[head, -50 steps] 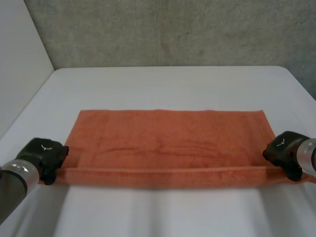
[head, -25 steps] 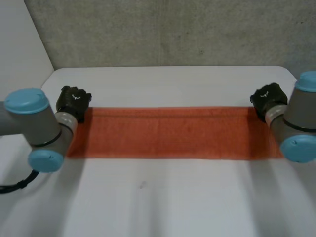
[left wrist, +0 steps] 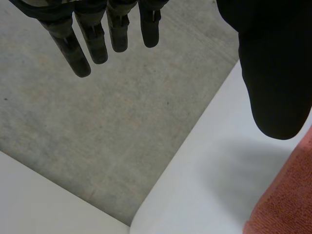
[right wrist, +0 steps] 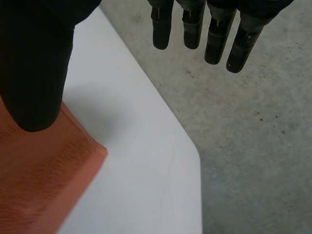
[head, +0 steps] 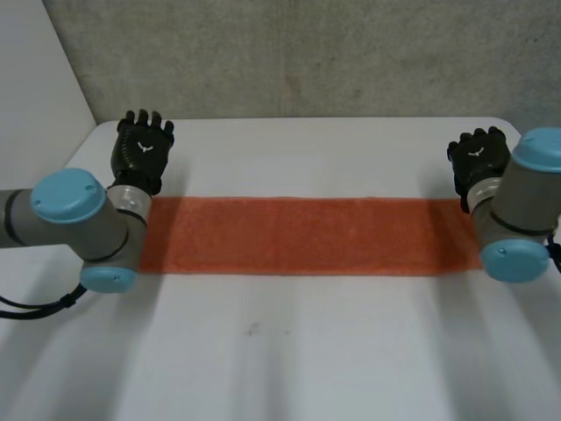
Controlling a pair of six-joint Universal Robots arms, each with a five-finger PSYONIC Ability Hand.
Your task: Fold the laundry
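Left hand [head: 143, 149], right hand [head: 476, 156] released towel [head: 307, 235] (white table [head: 307, 351], grey wall [head: 307, 53])

the left hand [head: 143, 153] and right hand [head: 478, 158] now spread open, off the far corners of the towel [head: 307, 235], folded narrower than before.

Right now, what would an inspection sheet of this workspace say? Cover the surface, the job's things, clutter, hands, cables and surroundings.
Surface: white table, with a small dark speck in front of the towel.
Job's things: one orange towel, lying flat as a long narrow strip across the table.
Clutter: nothing seen.
Hands: left hand open, right hand open; each is just beyond a far corner of the towel and holds nothing.
Cables: nothing seen on the towel.
Surroundings: grey concrete behind the table.
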